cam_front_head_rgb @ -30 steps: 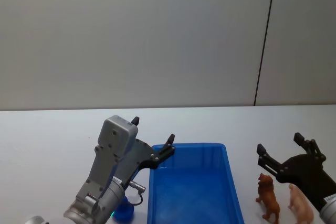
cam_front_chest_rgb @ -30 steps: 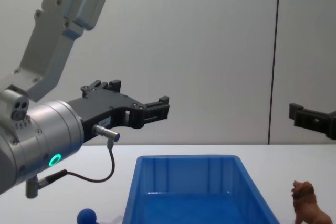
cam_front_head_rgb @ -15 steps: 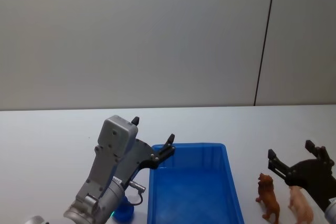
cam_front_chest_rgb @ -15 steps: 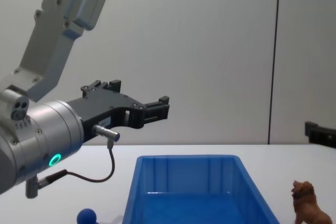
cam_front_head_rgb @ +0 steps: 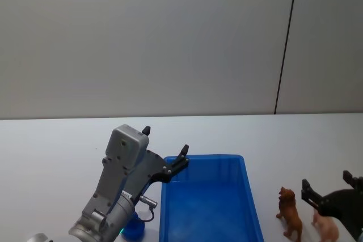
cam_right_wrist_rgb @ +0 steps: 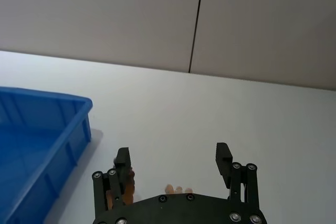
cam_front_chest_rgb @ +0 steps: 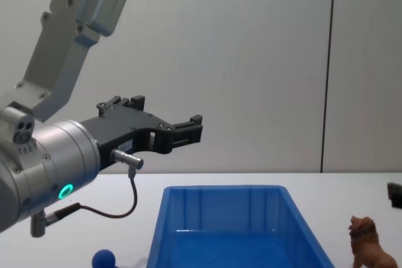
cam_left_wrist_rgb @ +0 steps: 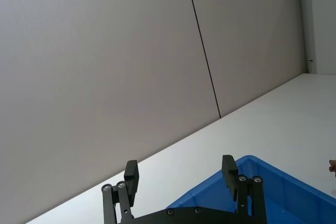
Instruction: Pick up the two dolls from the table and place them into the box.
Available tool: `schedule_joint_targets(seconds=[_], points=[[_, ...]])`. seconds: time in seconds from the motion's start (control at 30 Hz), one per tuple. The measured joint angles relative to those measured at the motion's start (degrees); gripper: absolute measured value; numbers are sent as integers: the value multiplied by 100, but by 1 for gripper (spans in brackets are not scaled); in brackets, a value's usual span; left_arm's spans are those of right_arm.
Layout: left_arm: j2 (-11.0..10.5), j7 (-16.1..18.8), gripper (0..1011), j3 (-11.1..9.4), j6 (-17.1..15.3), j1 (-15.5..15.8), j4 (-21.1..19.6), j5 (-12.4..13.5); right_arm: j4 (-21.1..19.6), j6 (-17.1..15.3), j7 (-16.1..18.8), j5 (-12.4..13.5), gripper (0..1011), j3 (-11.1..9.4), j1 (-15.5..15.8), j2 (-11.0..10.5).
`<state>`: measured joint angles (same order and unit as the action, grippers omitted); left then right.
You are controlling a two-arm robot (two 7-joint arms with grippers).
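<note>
Your right claw (cam_front_head_rgb: pixel 326 181) has sunk toward the lower right corner of the head view over the last second. It began above and behind the dog (cam_front_head_rgb: pixel 290 213). It is now low, just beside the dog on its right, with its fingers spread wide and nothing between them. In the chest view it has slid out to the right edge.

Your left claw (cam_front_head_rgb: pixel 165 140) has not moved. It hangs above the box's far left corner, fingers apart and empty.

The change suggests the right arm is closing in on the pink figure beside the dog for the 1st pick. The box (cam_front_head_rgb: pixel 215 156) looks empty, so neither doll is in yet. All the toys still stand on the tabletop (cam_front_head_rgb: pixel 57 145), the dog and the pink figure right of the box and the ball toy (cam_front_chest_rgb: pixel 103 258) left of it.

Several things are hard to see:
- In the head view the left arm covers most of the ball toy.
- In the chest view the ball toy's base is cut off by the bottom edge, as are the dog's legs.
- The pink figure (cam_front_head_rgb: pixel 324 228) stands just right of the dog, partly behind the right claw.
- In the right wrist view the dog is a brown sliver behind 1 finger.
- The box's near end is cut off.
</note>
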<state>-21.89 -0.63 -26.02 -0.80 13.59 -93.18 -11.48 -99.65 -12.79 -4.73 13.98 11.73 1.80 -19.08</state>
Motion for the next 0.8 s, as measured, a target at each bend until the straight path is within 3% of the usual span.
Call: schedule_joint_targets(seconds=[0.43, 0.8], points=[[0, 0, 1001, 0, 0, 0, 0, 0, -108, -388, -247, -75, 1001, -2, 268, -12], [0, 0, 1001, 0, 0, 0, 0, 0, 3, -482, -299, -106, 1001, -14, 394, -9]])
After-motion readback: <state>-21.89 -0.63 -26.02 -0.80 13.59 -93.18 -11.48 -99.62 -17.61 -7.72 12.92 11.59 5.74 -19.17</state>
